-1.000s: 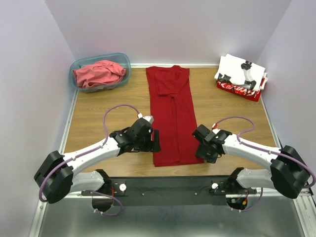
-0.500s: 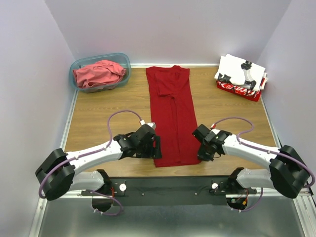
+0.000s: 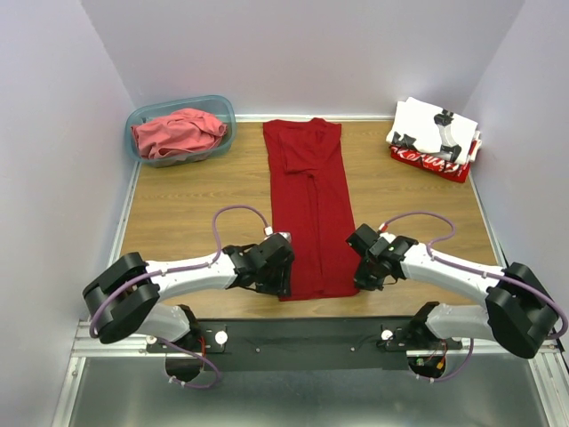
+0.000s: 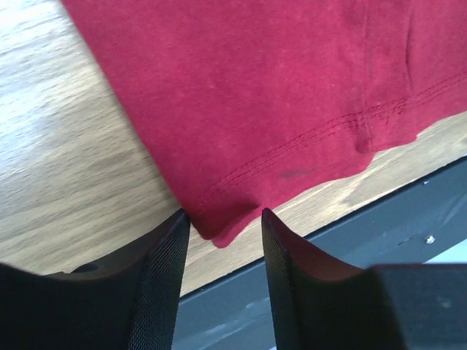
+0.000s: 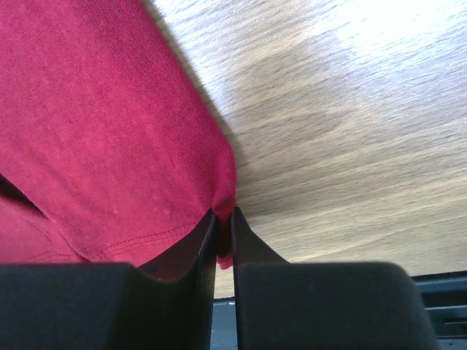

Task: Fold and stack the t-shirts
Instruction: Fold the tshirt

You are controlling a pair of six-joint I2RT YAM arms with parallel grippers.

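Note:
A plain deep red t-shirt point(image 3: 311, 205) lies folded into a long strip down the middle of the table, collar at the far end. My left gripper point(image 3: 283, 286) is open at the strip's near left corner point(image 4: 219, 232), which lies between the fingers. My right gripper point(image 3: 359, 276) is shut on the near right corner point(image 5: 222, 208) of the hem. A coral-red t-shirt point(image 3: 178, 132) sits crumpled in the teal tub point(image 3: 135, 121) at the far left. A white t-shirt with black prints point(image 3: 436, 127) lies folded on a red one with white lettering point(image 3: 431, 161) at the far right.
The table's near edge and a black rail point(image 3: 302, 331) run just on the near side of both grippers. Lilac walls close in the left, right and far sides. Bare wood point(image 3: 196, 200) lies on both sides of the red strip.
My left gripper has moved right and toward the near edge, to the shirt's near left corner. My right gripper has shifted only slightly at the right corner.

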